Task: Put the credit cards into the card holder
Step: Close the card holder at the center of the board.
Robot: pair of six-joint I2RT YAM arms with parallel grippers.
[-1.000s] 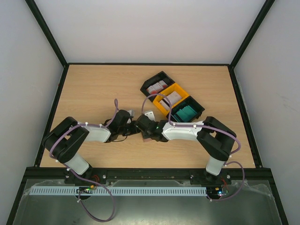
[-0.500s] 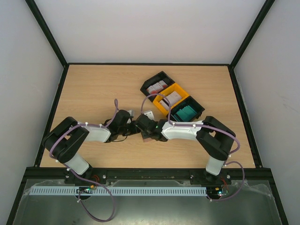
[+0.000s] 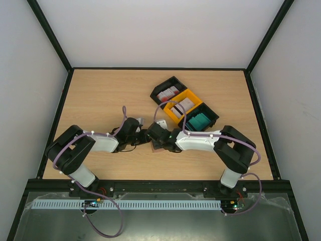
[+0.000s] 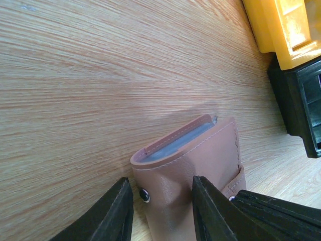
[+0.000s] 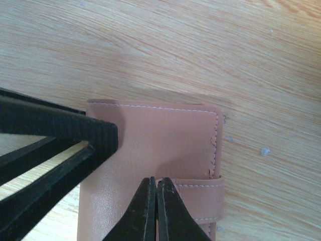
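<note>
Risk as I'm seeing it: the card holder [image 5: 165,145] is looking shut, w/ its strap [image 5: 200,201] lying across it. If the right jaws are sliding off the strap edge w/o catching it, the flap prob isn't lifting and the holder is just getting shoved along the table [image 3: 100,95]. A weak hold on the left side and it's twisting out.

Left jaws are standing part-open astride the holder's folded side, apparently clamping it. Right jaws are closed tight, nothing btwn them, tips pressing on the holder's cover just by the strap.

Left arm [image 3: 100,142] is reaching low at the holder from its left, right arm [image 3: 200,140] from its right, wrists nearly meeting over it.

Credit cards [image 3: 170,93] are sitting in the trays [image 4: 283,30] beyond the holder, well apart.
</note>
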